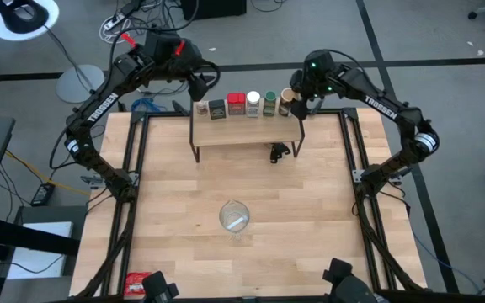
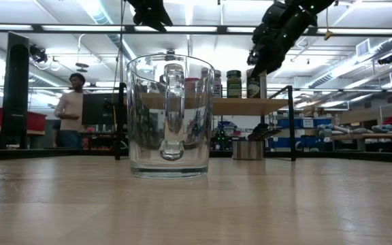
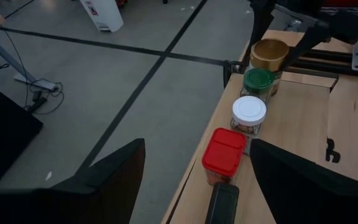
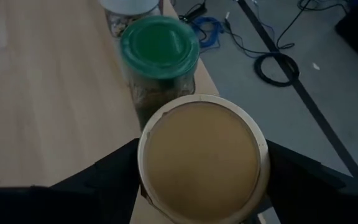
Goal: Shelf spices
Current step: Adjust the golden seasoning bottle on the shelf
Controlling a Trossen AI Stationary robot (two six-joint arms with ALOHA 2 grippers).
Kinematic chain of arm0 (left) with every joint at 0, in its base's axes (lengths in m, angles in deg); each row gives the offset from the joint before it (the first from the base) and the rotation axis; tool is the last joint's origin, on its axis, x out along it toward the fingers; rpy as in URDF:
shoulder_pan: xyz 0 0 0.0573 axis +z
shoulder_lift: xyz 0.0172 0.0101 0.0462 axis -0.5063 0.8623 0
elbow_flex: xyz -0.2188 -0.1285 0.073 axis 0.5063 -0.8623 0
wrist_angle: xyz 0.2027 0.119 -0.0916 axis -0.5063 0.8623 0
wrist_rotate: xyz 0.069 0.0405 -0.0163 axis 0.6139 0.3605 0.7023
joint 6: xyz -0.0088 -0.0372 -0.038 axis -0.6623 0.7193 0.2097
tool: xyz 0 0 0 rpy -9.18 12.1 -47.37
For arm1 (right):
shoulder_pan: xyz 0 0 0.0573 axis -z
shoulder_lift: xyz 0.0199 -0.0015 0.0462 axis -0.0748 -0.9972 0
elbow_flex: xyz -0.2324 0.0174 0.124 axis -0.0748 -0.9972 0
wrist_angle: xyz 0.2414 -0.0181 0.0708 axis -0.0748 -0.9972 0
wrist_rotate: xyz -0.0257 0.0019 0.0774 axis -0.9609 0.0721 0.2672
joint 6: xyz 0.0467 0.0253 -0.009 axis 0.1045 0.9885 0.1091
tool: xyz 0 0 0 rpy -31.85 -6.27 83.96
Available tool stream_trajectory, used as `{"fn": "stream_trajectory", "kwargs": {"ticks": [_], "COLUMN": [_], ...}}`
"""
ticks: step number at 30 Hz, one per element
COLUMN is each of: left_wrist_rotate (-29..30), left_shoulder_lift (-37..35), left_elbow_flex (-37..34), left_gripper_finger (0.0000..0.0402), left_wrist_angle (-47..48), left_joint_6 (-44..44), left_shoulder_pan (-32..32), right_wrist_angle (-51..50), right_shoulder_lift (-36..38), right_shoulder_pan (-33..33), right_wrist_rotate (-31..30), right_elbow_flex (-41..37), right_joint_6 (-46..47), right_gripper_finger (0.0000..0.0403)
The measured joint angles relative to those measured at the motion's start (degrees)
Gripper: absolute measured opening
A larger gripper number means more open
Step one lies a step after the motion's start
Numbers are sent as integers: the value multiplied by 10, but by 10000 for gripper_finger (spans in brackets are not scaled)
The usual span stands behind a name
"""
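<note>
So here's what you've got. The big wooden table fills most of the high view, and the shelf sits at its far edge, centered between the 2 arms, plank top on thin black legs.

Your left gripper hangs above the left end of the shelf, fingers spread wide with nothing between them. The left wrist view looks down the row of spices from that end.

Your right gripper is at the right end of the shelf, and its fingers sit on either side of the tan-lidded jar, right against the lid rim, so it reads as gripping that jar. The jar itself stands on the plank at the end of the row.

Out in the middle of the table, well apart from the shelf, you have a clear glass mug, upright, handle facing the low camera.

Along the back edge of the shelf the spices line up, left to right from above: a tiny brownish jar, dark green tin, red tin, white-lidded clear jar, green-lidded jar, then the tan one. They stand just beside each other.

A flat red packet lies at the table's near left corner. A small black object sits on the table just to the left of the shelf's right leg.
</note>
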Motion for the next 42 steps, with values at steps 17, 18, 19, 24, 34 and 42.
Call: {"fn": "stream_trajectory", "kwargs": {"ticks": [17, 18, 19, 24, 34, 42], "left_wrist_rotate": [0, 0, 0, 0, 0, 0], "left_shoulder_lift": [0, 0, 0, 0, 0, 0], "left_elbow_flex": [0, 0, 0, 0, 0, 0], "left_gripper_finger": [296, 296, 296, 296, 296, 296], "left_wrist_angle": [3, 3, 5, 10, 11, 11], "left_joint_6": [0, 0, 1, 1, 1, 2], "left_shoulder_pan": [0, 0, 0, 0, 0, 0], "right_wrist_angle": [-18, -16, -15, -8, -48, -65], "right_shoulder_lift": [16, 16, 17, 17, 18, 18], "right_shoulder_pan": [-12, -15, -16, -26, -34, -38], "right_wrist_rotate": [-33, -34, -34, -35, -35, -27], "right_elbow_flex": [-1, -1, -1, 5, 32, 32], "right_joint_6": [-9, -10, -11, -16, -14, -12], "right_gripper_finger": [301, 300, 300, 302, 303, 303]}}
